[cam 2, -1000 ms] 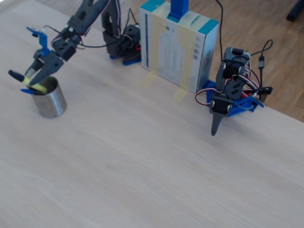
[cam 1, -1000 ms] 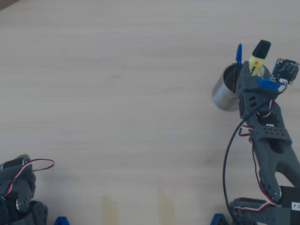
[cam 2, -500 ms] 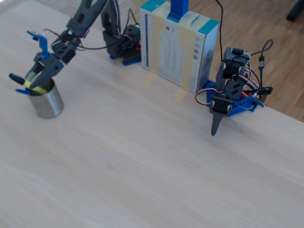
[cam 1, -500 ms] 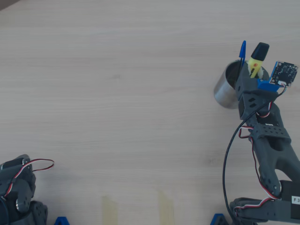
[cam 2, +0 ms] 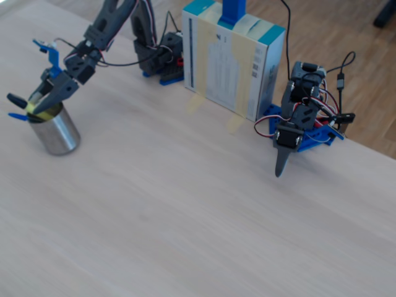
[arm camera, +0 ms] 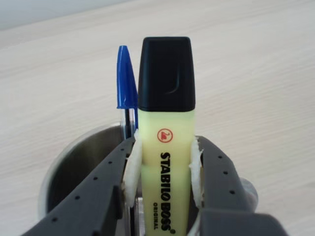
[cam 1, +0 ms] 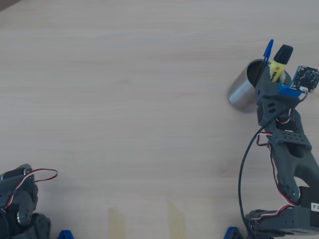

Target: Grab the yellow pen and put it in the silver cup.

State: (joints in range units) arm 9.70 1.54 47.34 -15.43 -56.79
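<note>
The yellow pen point(arm camera: 166, 162), with a black cap, stands upright between my padded fingers point(arm camera: 98, 191), and my gripper point(arm camera: 165, 147) is shut on its barrel. Its lower end dips into the mouth of the silver cup point(arm camera: 74, 162). Overhead, the gripper point(cam 1: 273, 79) sits over the silver cup point(cam 1: 242, 94) at the right edge, with the yellow pen point(cam 1: 277, 67) poking out past the rim. In the fixed view the gripper point(cam 2: 40, 105) hangs over the silver cup point(cam 2: 55, 133) at far left, with the yellow pen point(cam 2: 30, 106) at its mouth.
A thin blue ballpoint pen point(arm camera: 126, 81) stands in the cup beside the highlighter, also visible overhead as the blue pen point(cam 1: 267, 52). A second idle arm point(cam 2: 297, 130) and a white-and-teal box point(cam 2: 232, 59) stand at the table's back; that idle arm point(cam 1: 17, 204) is at the overhead view's lower left.
The gripper has moved down a little with the yellow pen. The silver cup and the blue pen have slid up and right overhead, left in the fixed view.
</note>
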